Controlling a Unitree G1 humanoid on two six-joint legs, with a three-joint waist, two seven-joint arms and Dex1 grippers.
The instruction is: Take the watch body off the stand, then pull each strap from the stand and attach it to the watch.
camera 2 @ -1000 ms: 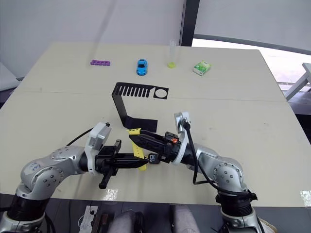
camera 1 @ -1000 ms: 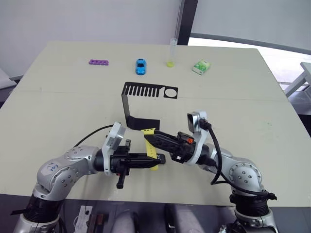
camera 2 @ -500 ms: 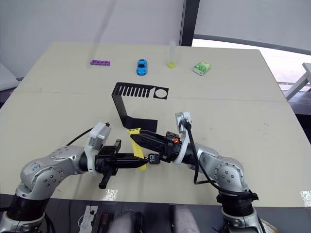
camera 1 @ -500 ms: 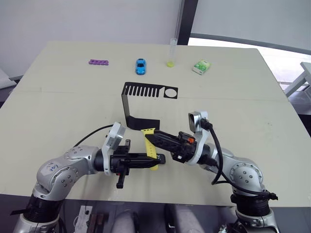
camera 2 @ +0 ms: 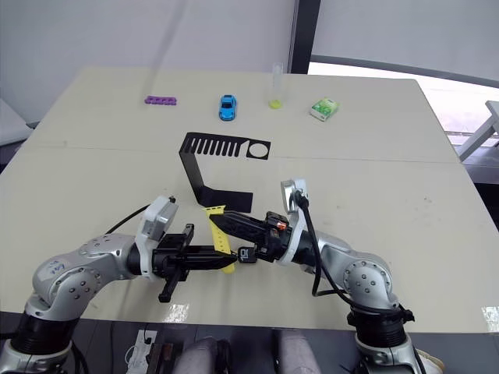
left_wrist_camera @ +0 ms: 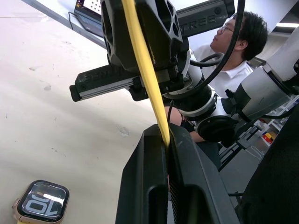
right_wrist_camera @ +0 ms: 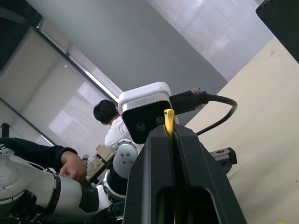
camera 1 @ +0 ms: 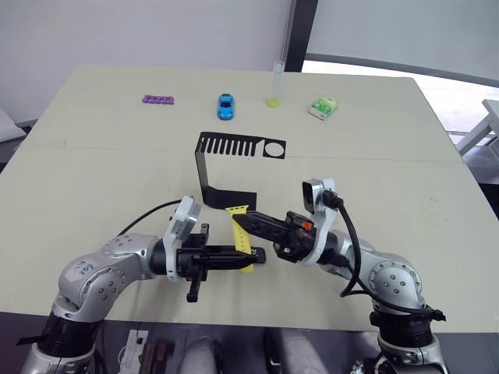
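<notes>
My left gripper (camera 1: 248,260) has its two black fingers pressed together on the lower part of a narrow flexible yellow strap (camera 1: 241,231), and my right gripper (camera 1: 238,220) has its fingers closed on the upper part of the same strap, so the two grippers meet at it from opposite sides near the front edge of the table; in the left wrist view the strap (left_wrist_camera: 145,70) rises out of the gap between my left fingers (left_wrist_camera: 145,182) and passes in front of the right gripper; in the right wrist view only the yellow tip (right_wrist_camera: 168,120) stands above my right fingers (right_wrist_camera: 156,172); the small rounded-square rose-gold watch body (left_wrist_camera: 40,207) with white digits on its dark screen lies flat on the table below the grippers, screen up, with something yellow just visible at its lower edge; the thin black sheet-metal stand (camera 1: 221,160) stands just behind the grippers, its slotted top plate with the round hole facing me and its flat base close to the strap; I cannot tell whether they touch; on the far side of the pale beige table (camera 1: 390,148) lie a purple perforated bar (camera 1: 159,100), a small blue toy car (camera 1: 225,106), a clear tube with yellow bottom (camera 1: 274,86) standing upright, and a green-white packet (camera 1: 322,107), all well apart from the stand; a person in a white shirt (left_wrist_camera: 233,51) is behind my arms, on my side of the table.
</notes>
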